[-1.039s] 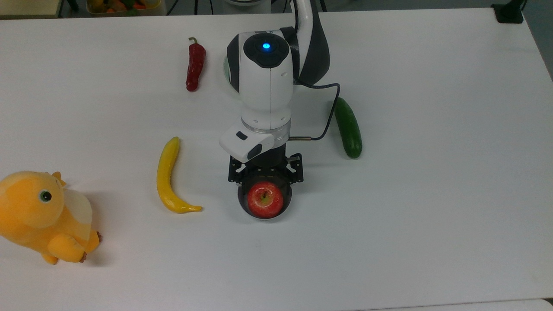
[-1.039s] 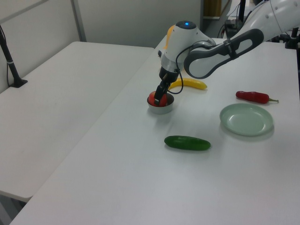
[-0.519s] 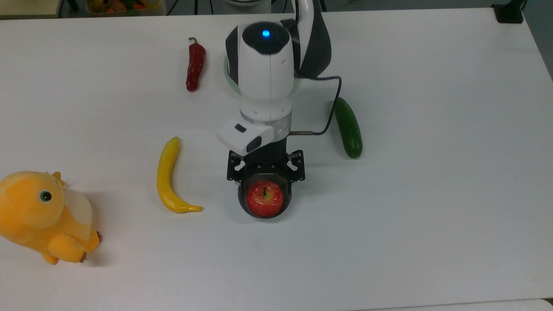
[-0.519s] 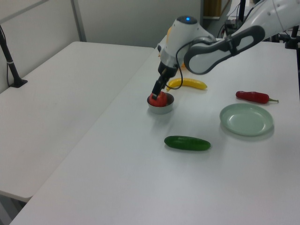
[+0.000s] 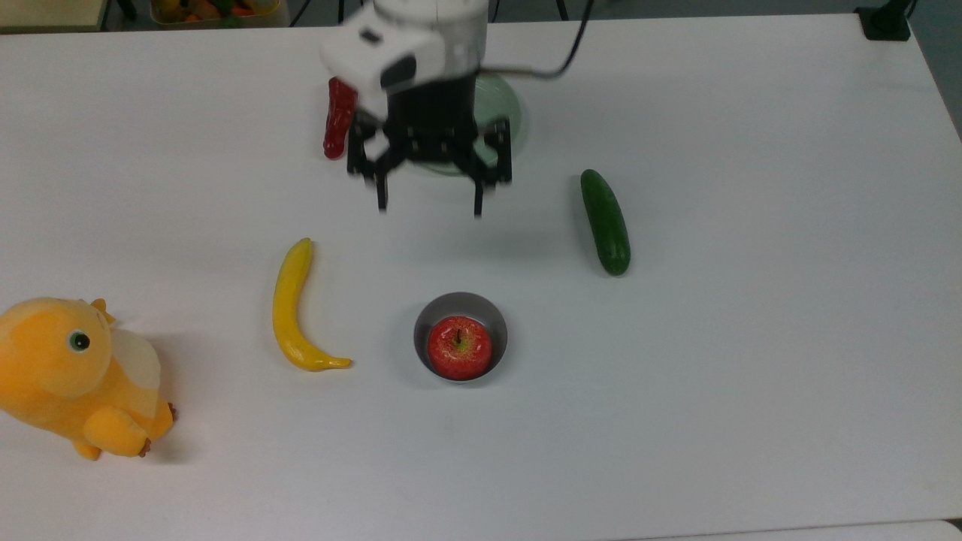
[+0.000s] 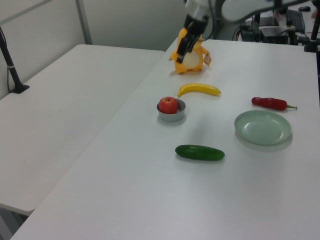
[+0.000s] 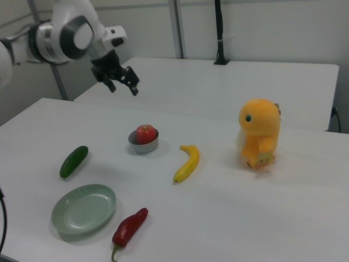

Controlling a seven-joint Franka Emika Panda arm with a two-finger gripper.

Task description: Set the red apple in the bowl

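One red apple (image 5: 460, 347) in bowl (image 5: 496, 323); gripper (image 5: 430, 204) spread, raised

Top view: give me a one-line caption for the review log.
Red apple sits in the grey bowl; the open gripper hangs empty above the table.

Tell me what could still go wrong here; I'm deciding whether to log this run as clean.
Little looks risky. The red apple sits in the bowl, and the open gripper hangs high above the table. It is well clear of the chili pepper and the green plate, so it is unlikely to clip them.
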